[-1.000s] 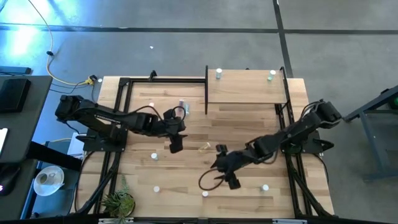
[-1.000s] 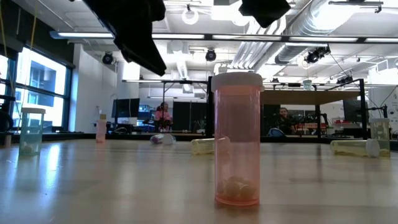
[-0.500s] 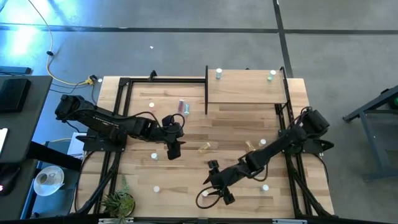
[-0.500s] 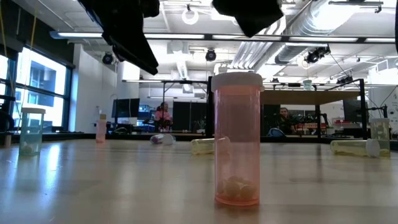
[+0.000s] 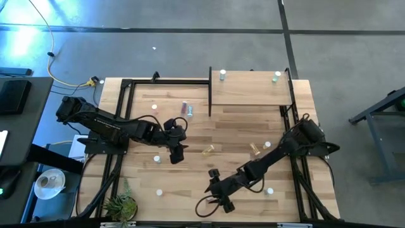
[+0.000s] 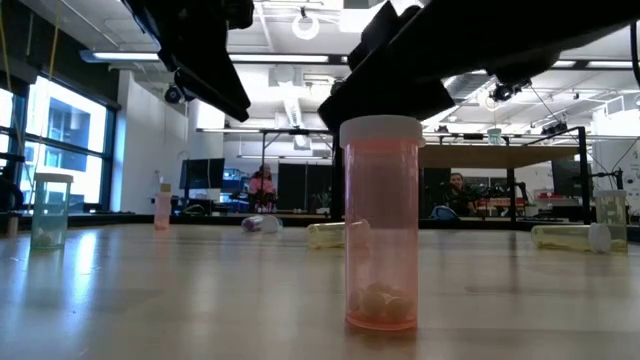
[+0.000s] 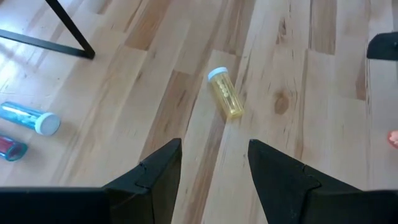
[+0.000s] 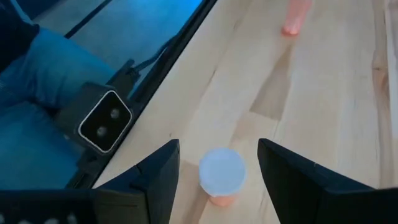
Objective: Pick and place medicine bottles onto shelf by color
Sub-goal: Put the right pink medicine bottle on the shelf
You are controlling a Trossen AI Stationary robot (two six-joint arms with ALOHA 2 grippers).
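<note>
A red medicine bottle with a white cap stands upright near the table's front edge. My right gripper is low over it and open, one finger on either side of the cap, touching nothing; in the high view it covers the bottle. My left gripper hangs open and empty over the table's middle left. A yellow bottle lies on its side ahead of it. The shelf at the far edge carries two bottles.
Loose bottles are scattered on the plank table: blue and red ones lying down, yellow ones, and upright ones. A small camera sits at the front edge. A plant stands at the front left corner.
My right gripper has come down and travelled toward the table's near edge, staying open, until its fingers stand on either side of the red bottle's cap. My left gripper has shifted a little toward the near edge and then kept still. No bottle has moved.
</note>
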